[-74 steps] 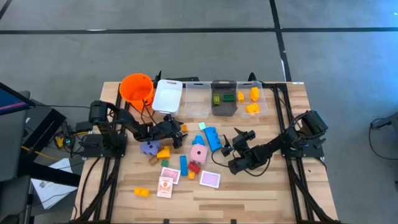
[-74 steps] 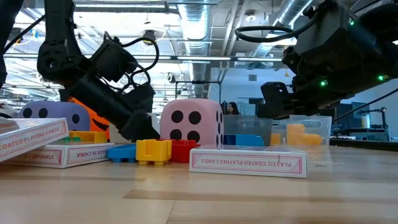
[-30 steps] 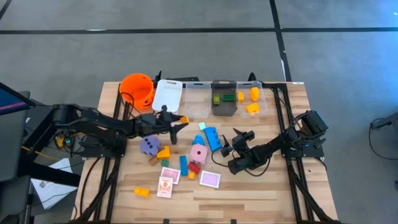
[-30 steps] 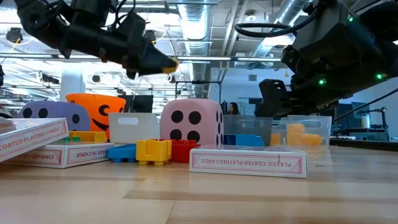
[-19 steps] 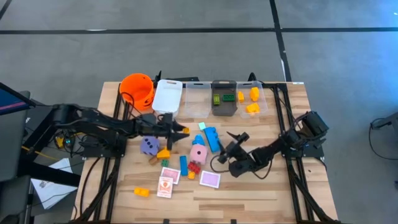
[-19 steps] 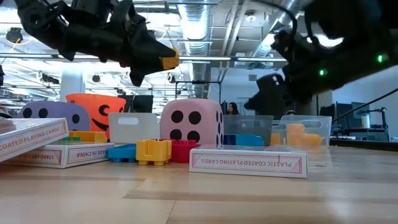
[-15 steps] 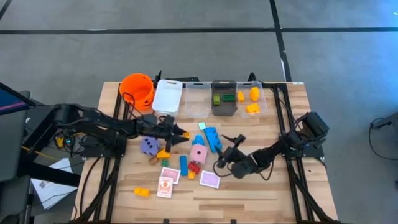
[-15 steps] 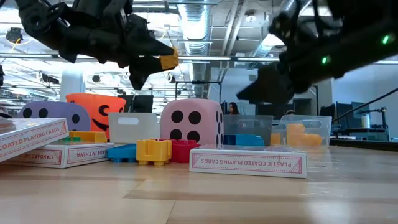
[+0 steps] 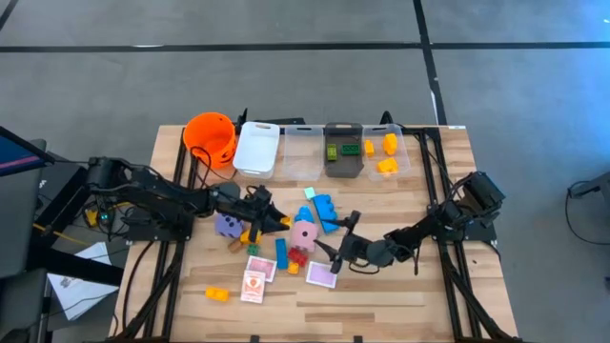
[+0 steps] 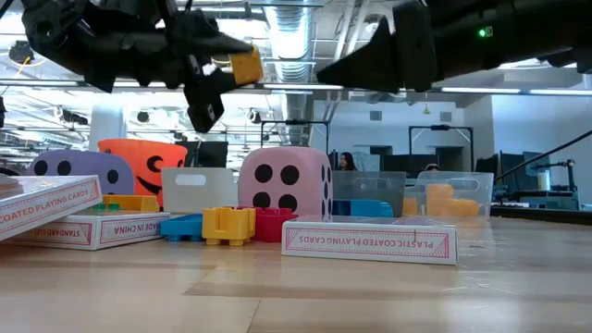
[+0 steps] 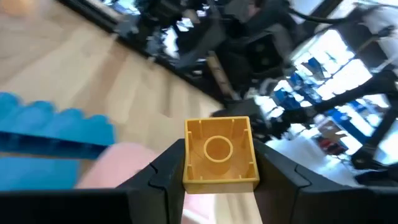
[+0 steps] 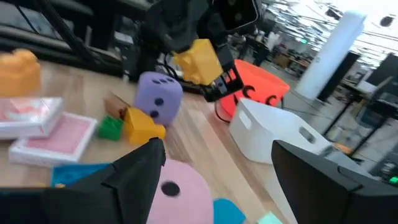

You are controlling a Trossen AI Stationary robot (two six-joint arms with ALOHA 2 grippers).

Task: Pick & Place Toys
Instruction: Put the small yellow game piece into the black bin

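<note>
Brick (image 11: 221, 154), hollow underside toward wrist camera

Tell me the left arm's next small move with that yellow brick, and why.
Probably bring it over toward the open right gripper, to hand it over. The left gripper is shut on the yellow brick, held in the air above the pink die, so a handover to the open right gripper most likely comes next.

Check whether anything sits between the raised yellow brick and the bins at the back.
Nothing visible blocks it. The left claw holds the yellow brick in the air above the pink die; the bins lie beyond open table.
</note>
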